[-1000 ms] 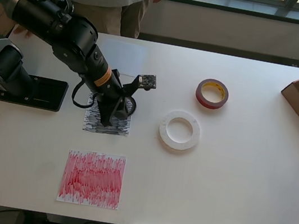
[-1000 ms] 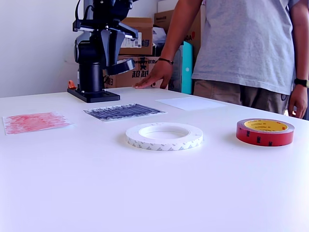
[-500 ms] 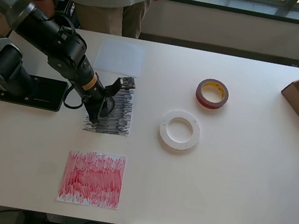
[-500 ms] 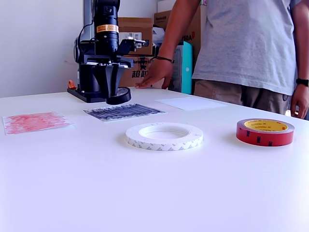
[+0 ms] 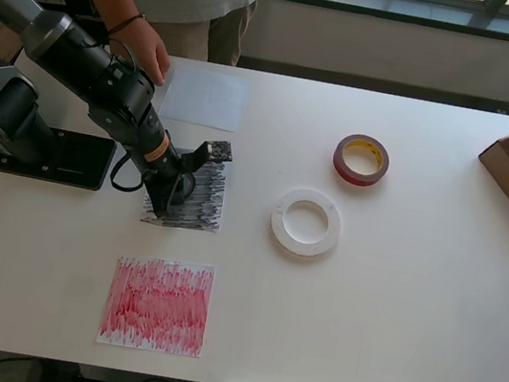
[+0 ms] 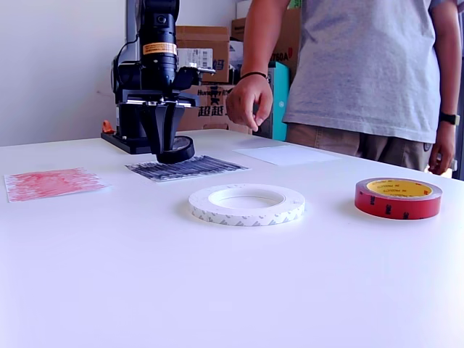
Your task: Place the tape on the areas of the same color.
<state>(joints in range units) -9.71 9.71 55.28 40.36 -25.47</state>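
Gripping the small black roll (image 6: pixel 175 150) between its closed fingers, the gripper (image 5: pixel 169 191) holds it low over the black-grey sheet (image 5: pixel 198 194) near the table's (image 5: pixel 391 310) left edge in the overhead view, apparently to release it on matching colour.

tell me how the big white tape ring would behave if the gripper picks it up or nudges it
The white tape ring lies flat on the table, so it will probably slide, not roll. Its wide open centre and thin wall suggest it is light for its size. Lifted by one wall, it may tilt or swing.
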